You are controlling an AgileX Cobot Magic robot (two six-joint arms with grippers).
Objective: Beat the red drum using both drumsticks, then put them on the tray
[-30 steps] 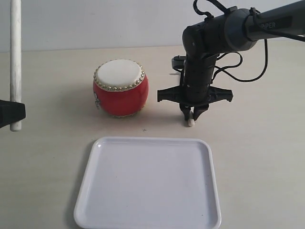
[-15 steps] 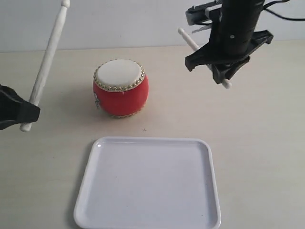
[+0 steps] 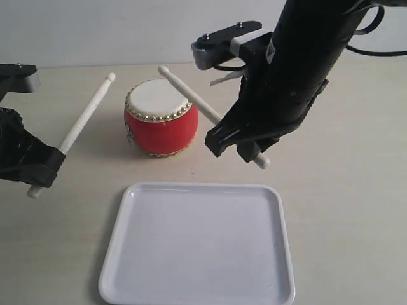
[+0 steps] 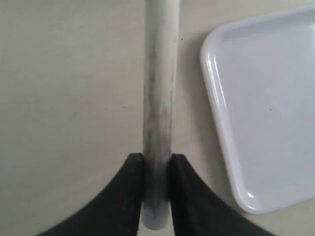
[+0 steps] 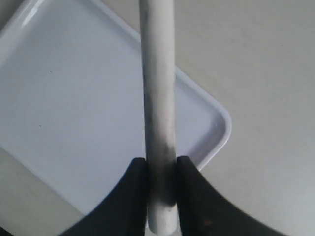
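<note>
L fingers (image 4: 123, 196) are closed on the left drumstick (image 3: 86, 117), its tip up just beside the red drum (image 3: 161, 121), not touching. R fingers (image 5: 129, 196) clamp the right drumstick (image 3: 191, 95), tip near drum's skin edge, contact unclear. Drum stands on desk (image 3: 343, 190) near the tray (image 3: 191, 187), apart.

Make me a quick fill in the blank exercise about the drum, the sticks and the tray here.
The drum has a cream skin and a ____ body.
The left gripper and right gripper each clamp ____ drumstick in shut jaws.
The rectangular tray is coloured ____.
Missing: red, one, white.
</note>
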